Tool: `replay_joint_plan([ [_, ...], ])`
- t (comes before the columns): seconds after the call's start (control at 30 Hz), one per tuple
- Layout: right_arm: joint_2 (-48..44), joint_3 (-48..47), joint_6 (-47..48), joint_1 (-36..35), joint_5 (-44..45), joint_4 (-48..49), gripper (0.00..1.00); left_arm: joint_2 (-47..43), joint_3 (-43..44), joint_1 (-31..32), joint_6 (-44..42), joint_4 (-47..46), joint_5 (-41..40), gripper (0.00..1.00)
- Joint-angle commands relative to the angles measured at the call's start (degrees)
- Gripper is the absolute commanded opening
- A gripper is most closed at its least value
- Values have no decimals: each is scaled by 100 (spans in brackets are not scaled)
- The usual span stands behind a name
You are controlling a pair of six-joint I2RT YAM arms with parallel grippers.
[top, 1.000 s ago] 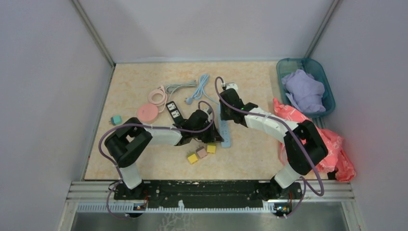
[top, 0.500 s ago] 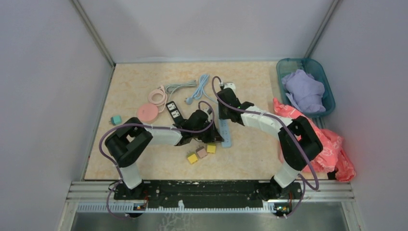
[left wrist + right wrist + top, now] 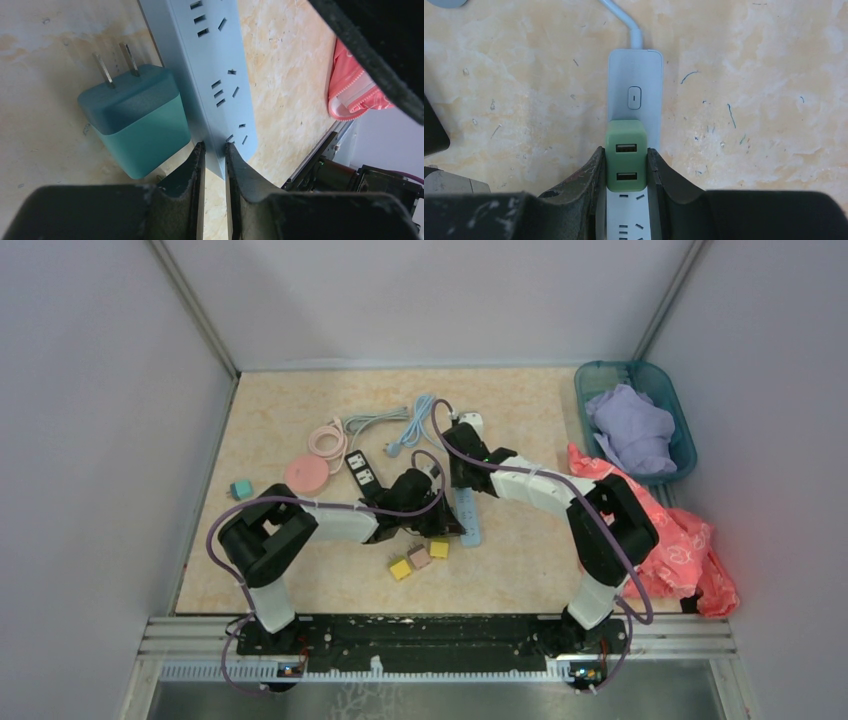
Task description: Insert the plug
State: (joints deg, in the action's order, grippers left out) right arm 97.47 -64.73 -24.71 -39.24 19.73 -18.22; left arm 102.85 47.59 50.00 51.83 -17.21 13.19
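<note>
In the right wrist view, my right gripper (image 3: 626,156) is shut on a green plug (image 3: 626,134) with two USB ports. The plug stands on the light blue power strip (image 3: 635,75) just below its switch, and its prongs are hidden. My left gripper (image 3: 214,148) is shut on the long edge of the same power strip (image 3: 210,60), at its near end. A teal plug (image 3: 135,120) lies on its side beside the strip, prongs bare. From above, the right gripper (image 3: 457,460) is at the strip's far end and the left gripper (image 3: 443,525) at the near end of the strip (image 3: 471,518).
Yellow and pink plugs (image 3: 419,557) lie near the left gripper. A black power strip (image 3: 361,469), a pink disc (image 3: 307,476) and coiled cables (image 3: 400,423) lie at the back left. A teal basket (image 3: 590,385) with purple cloth and a pink bag (image 3: 690,550) are on the right.
My right gripper has carried the green plug leftward and down toward the strip. The left gripper has stayed where it was.
</note>
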Motion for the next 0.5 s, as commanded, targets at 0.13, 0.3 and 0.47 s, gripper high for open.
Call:
replay_joint_plan([
  [0.13, 365, -26, 22, -110, 51, -238, 0, 275, -190, 89, 49, -16, 59, 22],
  [0.3, 621, -162, 87, -123, 66, -435, 0, 268, -208, 90, 67, -38, 58, 22],
  [0.47, 940, -334, 124, -216, 125, -628, 0, 266, -234, 94, 89, -69, 36, 21],
])
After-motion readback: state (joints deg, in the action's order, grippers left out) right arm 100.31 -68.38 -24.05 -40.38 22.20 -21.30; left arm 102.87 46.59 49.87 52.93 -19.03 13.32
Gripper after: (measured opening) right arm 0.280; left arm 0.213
